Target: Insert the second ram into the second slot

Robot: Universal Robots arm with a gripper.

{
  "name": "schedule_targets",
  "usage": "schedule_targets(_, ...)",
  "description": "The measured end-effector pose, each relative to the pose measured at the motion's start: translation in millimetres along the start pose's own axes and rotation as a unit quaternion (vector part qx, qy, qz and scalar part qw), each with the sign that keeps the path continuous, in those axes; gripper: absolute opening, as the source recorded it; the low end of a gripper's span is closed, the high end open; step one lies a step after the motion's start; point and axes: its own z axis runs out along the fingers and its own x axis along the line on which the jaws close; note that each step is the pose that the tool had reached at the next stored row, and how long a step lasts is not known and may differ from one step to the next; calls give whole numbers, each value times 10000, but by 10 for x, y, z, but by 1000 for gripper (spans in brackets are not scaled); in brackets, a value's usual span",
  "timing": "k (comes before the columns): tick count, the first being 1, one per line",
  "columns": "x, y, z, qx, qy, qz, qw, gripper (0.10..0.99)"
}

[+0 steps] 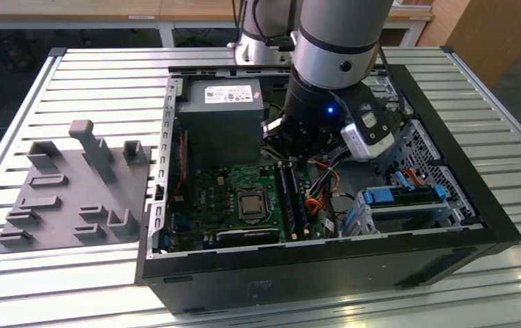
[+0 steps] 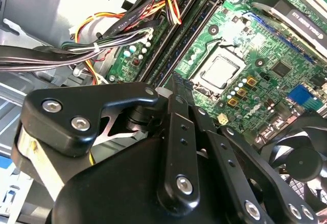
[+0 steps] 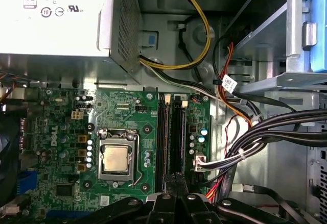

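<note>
**Operator:** Where do you stand?

**Spotter:** Your gripper [image 3: 176,182] hangs low over the memory slots [image 3: 170,132], by the motherboard's [image 3: 61,132] cable-side edge. It is shut and holds nothing.

**Operator:** And the second ram?

**Spotter:** I can't pick it out (edge-on and dark, probably). Keep it parallel to its slot and press evenly, straight down, clear of the cables [image 3: 265,132].
</note>
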Motion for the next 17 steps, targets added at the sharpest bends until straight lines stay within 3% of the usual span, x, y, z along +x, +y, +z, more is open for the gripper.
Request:
schedule_targets(1,-1,-5,138,-1,0,0,10000,106)
schedule_targets(17,-2,-8,194,-1,0,0,10000,106)
